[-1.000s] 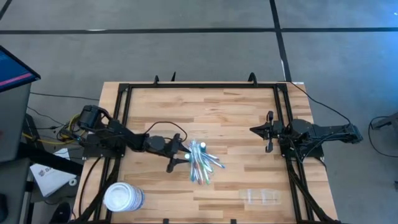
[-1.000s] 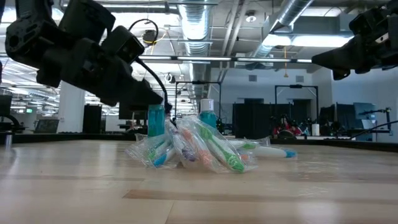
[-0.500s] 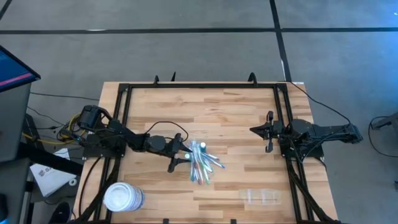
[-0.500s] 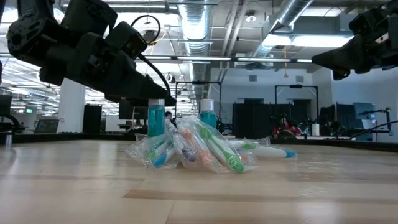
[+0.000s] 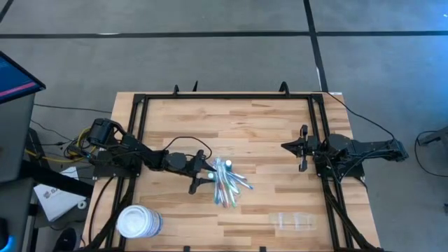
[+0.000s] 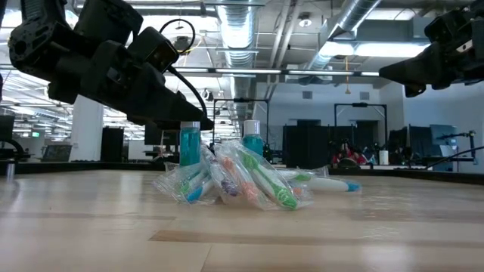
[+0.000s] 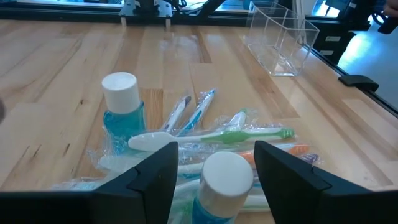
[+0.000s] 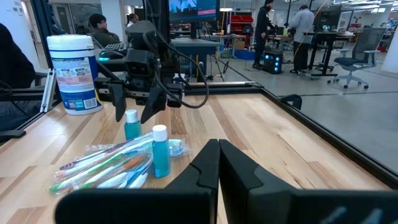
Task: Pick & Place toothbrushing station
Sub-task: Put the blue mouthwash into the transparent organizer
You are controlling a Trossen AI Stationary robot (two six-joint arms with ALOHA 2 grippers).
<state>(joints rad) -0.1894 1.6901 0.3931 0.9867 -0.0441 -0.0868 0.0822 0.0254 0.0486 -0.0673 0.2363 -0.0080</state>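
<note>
Pick not begun, small clear rectangular plastic holder (image 5: 292,220) sits untouched on wooden table (image 5: 266,133).
Left tool (image 5: 198,179) spread over wrapped toothbrush pile (image 5: 227,183) (nothing gripped); right tool (image 5: 302,148) pressed together, parked.

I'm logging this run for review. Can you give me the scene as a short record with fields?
left gripper: jaws open, just above a blue bottle in the toothbrush pile
right gripper: jaws shut, waiting at the table's right side
toothbrushing station: empty, near the front edge, untouched
white tub: front left corner
</note>
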